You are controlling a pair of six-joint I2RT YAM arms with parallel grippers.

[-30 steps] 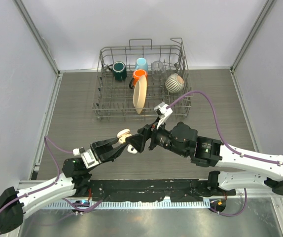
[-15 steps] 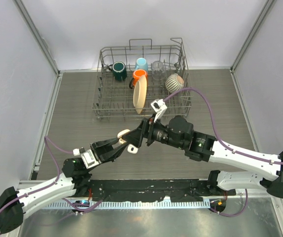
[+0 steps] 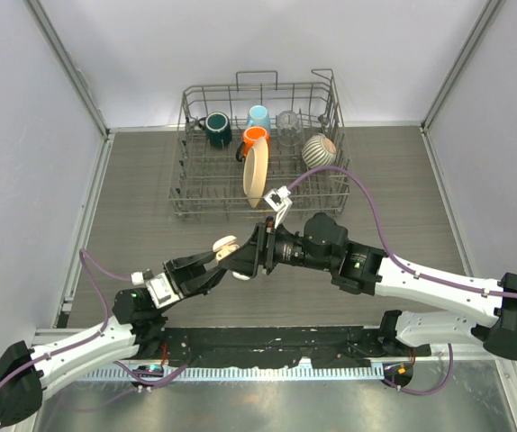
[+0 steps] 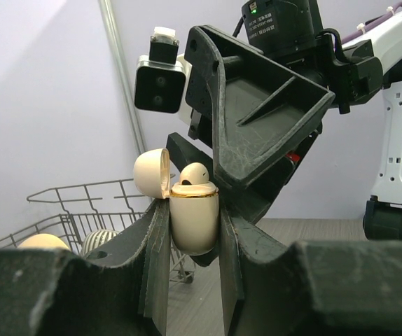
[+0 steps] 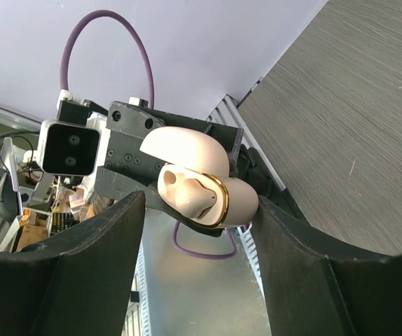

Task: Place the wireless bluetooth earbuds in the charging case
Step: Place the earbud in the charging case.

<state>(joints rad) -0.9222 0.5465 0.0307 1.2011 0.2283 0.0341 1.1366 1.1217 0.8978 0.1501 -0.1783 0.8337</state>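
Two end effectors meet at the centre of the top view, over the table (image 3: 150, 198) and just below the dish rack (image 3: 258, 148). Your left end effector (image 4: 192, 231) is clamped on the lower body of the charging case (image 4: 194, 217), which it holds upright; the lid hangs open to the left in the left wrist view. One earbud (image 4: 195, 173) sits in a socket, its head above the gold rim. Your right end effector (image 5: 197, 217) stands open astride the case, gripping nothing.

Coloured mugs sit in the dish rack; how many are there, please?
3, in the dish rack: dark green mug back left, light blue mug back middle, orange mug before it. The plate may hide others.
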